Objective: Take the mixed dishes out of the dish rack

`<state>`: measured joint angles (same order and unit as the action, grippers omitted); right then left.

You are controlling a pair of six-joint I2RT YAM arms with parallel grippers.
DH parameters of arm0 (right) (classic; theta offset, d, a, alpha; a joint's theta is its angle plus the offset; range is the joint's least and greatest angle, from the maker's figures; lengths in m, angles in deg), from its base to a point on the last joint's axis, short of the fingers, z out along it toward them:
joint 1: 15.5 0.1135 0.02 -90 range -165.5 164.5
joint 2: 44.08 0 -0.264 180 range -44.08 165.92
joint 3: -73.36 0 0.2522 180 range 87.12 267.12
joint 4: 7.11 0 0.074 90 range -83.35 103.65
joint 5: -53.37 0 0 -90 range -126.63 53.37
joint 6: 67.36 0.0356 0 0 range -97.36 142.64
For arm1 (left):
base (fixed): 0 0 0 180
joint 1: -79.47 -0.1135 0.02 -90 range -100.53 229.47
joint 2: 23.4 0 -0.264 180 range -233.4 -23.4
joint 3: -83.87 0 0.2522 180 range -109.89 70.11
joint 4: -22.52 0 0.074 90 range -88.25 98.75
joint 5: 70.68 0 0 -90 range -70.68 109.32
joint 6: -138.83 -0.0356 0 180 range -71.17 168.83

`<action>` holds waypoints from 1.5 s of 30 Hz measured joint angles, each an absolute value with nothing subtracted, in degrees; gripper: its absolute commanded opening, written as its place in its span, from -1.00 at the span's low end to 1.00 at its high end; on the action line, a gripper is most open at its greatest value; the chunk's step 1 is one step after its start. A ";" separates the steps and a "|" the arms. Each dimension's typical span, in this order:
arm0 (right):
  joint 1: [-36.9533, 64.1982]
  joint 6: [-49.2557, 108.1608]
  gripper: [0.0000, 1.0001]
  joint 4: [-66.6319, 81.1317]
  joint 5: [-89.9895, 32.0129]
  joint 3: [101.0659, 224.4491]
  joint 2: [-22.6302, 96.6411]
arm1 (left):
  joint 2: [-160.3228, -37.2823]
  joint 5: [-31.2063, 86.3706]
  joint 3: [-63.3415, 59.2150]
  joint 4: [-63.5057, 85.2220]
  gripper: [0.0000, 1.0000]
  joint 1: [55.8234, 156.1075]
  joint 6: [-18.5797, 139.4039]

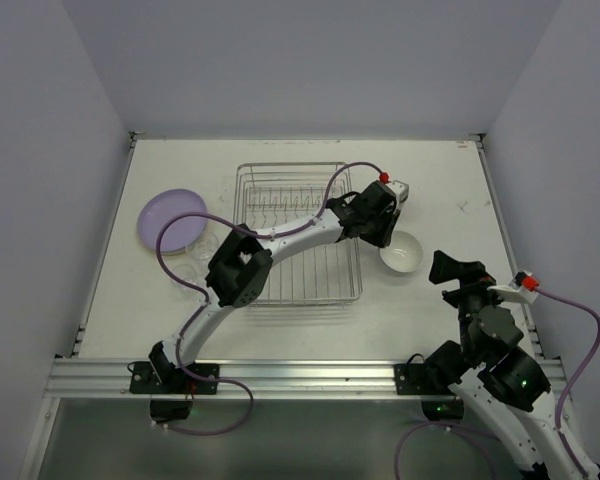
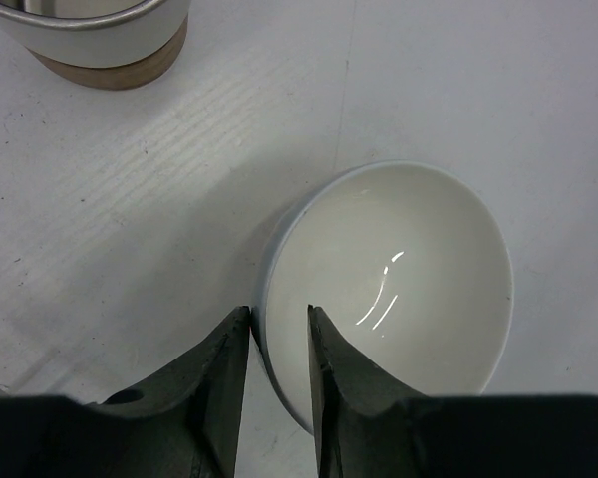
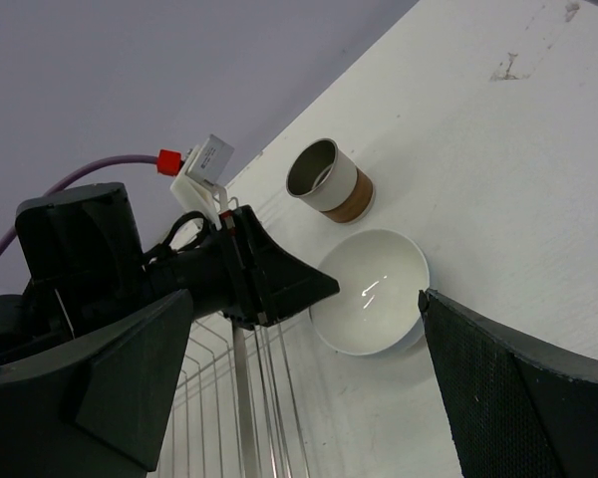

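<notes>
Here, on the table (image 1: 450,170) just right of the dish rack (image 1: 280,185): the white bowl (image 2: 409,269), upright, mouth up. Left arm (image 1: 280,235) stretched across the rack, left hand (image 2: 279,317) down at the bowl's left rim, one finger outside the wall, the other inside, only a narrow gap between them. Cannot tell whether pinching the rim or slack around it. Beyond the bowl and apart from it, near the rack's far right corner: the brown cup (image 3: 329,181), upright. Left of the rack, flat on the table: the purple plate (image 1: 172,220). Right hand (image 1: 458,270) above the table's near right part, released, fingers spread wide, facing the bowl, touching nothing.
</notes>
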<state>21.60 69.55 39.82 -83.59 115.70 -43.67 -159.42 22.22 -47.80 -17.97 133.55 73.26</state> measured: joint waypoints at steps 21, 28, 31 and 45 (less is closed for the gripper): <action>21.60 69.58 0.98 39.82 -83.61 115.70 -43.67 | -159.27 19.44 -47.80 -18.18 -0.07 133.64 72.91; 21.60 69.55 0.98 39.82 -83.59 115.70 -43.67 | -159.07 16.49 -52.81 -20.30 -0.02 133.49 69.87; 21.60 69.58 0.98 39.82 -83.59 115.70 -43.67 | -157.76 15.68 -53.48 -20.09 0.02 133.18 68.23; 21.60 69.49 0.98 39.63 -83.44 115.00 -43.67 | -140.17 12.91 -38.71 -14.53 0.18 132.65 62.53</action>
